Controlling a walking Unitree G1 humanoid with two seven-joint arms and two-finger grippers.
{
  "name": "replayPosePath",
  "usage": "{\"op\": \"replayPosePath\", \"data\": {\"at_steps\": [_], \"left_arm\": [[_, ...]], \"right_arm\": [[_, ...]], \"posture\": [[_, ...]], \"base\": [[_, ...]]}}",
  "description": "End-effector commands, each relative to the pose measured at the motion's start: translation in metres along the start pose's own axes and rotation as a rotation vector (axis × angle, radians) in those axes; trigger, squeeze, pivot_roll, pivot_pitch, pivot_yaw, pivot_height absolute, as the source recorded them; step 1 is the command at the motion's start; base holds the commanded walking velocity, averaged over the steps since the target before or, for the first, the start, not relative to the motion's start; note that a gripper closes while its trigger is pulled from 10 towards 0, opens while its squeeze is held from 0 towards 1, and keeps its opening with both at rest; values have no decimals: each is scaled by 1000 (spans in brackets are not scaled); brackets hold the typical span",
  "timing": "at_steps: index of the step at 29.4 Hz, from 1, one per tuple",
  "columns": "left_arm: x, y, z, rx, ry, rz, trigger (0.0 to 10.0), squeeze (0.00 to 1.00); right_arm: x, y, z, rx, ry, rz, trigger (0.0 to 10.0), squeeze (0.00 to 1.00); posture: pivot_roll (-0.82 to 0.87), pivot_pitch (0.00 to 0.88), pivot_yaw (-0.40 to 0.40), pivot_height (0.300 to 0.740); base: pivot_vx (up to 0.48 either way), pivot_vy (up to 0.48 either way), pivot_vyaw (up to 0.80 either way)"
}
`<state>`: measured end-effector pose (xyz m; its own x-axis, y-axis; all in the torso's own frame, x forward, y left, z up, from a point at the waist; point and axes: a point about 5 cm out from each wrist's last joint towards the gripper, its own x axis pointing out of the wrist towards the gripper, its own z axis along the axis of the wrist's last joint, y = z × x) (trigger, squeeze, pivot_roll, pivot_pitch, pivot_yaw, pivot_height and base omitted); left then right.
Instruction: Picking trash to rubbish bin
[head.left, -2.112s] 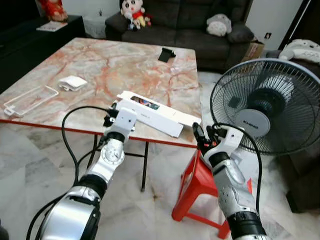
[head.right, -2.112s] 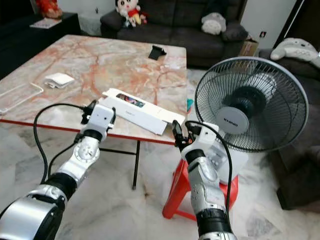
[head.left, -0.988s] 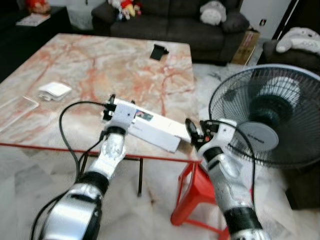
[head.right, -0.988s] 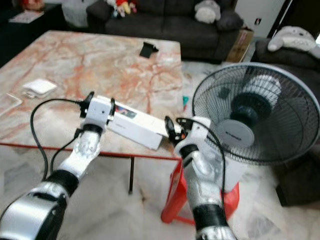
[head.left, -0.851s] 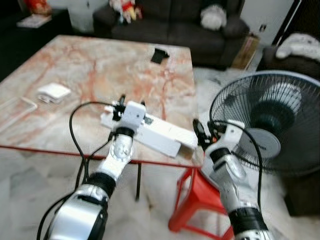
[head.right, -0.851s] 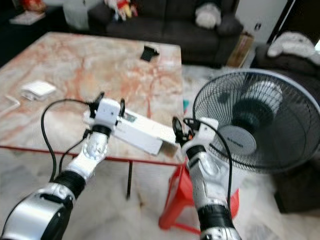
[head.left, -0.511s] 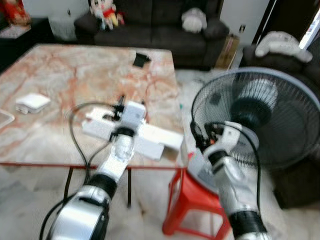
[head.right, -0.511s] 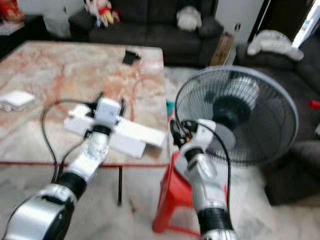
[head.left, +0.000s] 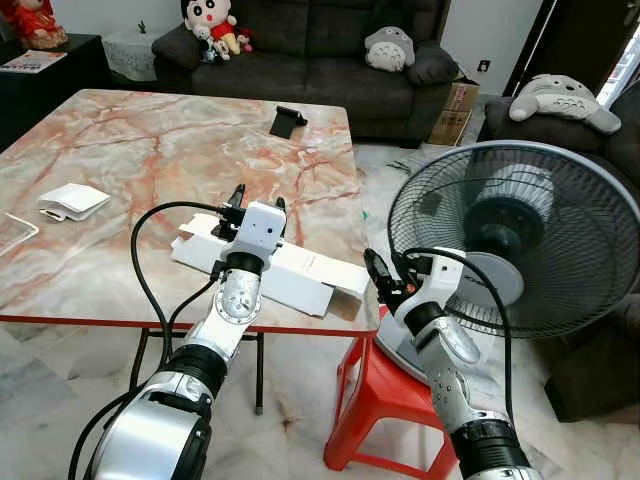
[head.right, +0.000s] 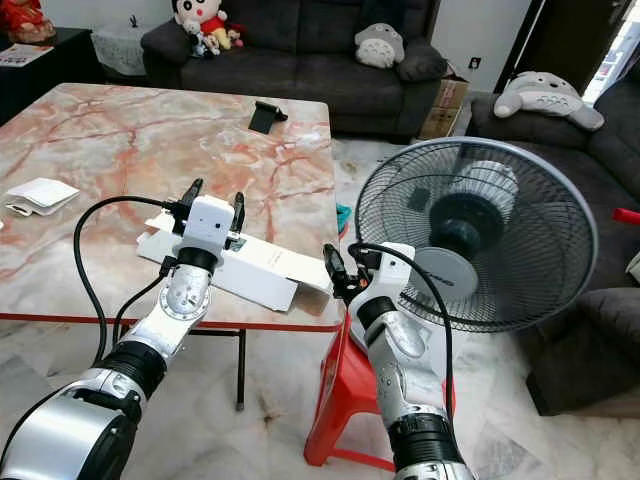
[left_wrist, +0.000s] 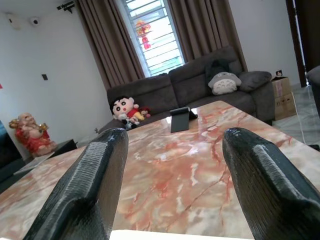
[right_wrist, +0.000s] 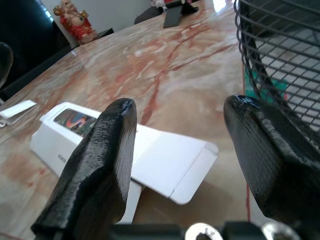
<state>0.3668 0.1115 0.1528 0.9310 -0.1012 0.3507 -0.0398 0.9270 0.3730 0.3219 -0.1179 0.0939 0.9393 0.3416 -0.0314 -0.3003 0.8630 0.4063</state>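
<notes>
1. table (head.left: 120, 150): a broad slab top of glossy marble, cream veined with rust red, edged in red.
2. white box (head.left: 300, 280): a long, flat carton of smooth white card with a small printed picture on its upper face; it lies flat near the table's front edge, one end flap open and spread toward the table's right corner.
3. left gripper (head.left: 253, 198): silver wrist with a white head, held over the left part of the white box; its two black, finely textured fingers (left_wrist: 90, 185) stand wide apart, nothing between them.
4. right gripper (head.left: 385, 275): poised beyond the table's right front corner, just beside the open flap; its two rounded black fingers (right_wrist: 95, 165) are likewise spread apart and hold nothing.
5. fan (head.left: 520, 240): a round cage of thin dark wire about a grey hub, standing on a red plastic stool (head.left: 385, 400) to the right of the table.
6. folded white paper (head.left: 73, 201): lies at the table's left side.
7. sofa (head.left: 320, 40): dark, bearing soft toys, behind the table.
</notes>
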Motion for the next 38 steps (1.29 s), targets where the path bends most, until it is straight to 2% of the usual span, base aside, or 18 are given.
{"op": "replayPosePath", "data": {"at_steps": [1,6,15,17,18,19,20,36,37,38], "left_arm": [[2,0,-1,3,17,-4,10000,0],[2,0,-2,5,27,-3,10000,0],[2,5,-9,29,70,4,10000,0],[2,6,-10,32,78,5,10000,0],[2,6,-10,33,80,3,10000,0],[2,6,-10,34,82,1,10000,0],[2,6,-10,36,82,1,10000,0],[0,4,-14,40,107,-15,10000,0],[0,3,-14,40,109,-16,10000,0],[0,3,-14,39,109,-18,10000,0]], "right_arm": [[1,1,6,-7,-13,12,10000,0],[0,0,3,-7,12,16,10000,0],[-2,2,-18,-52,168,35,10000,0],[-3,3,-20,-32,175,42,10000,0],[-3,2,-20,-35,175,37,10000,145],[-3,2,-20,-37,174,34,10000,145],[-3,3,-20,-25,173,35,10000,1000],[-6,-2,-23,-13,224,12,10000,1000],[-7,-2,-24,-1,229,8,10000,973],[-8,-3,-23,2,228,-1,10000,0]], "posture": [[-102,23,-92,740],[-102,23,-92,740],[-101,16,-96,740],[-100,18,-95,740],[-100,18,-95,740],[-100,18,-95,740],[-101,21,-97,740],[-104,23,-101,740],[-106,20,-99,740],[-106,19,-99,740]], "base": [[0,0,0],[0,0,0],[0,0,0],[0,0,0],[0,0,0],[0,0,0],[0,0,0],[0,0,0],[0,0,0],[0,0,0]]}}
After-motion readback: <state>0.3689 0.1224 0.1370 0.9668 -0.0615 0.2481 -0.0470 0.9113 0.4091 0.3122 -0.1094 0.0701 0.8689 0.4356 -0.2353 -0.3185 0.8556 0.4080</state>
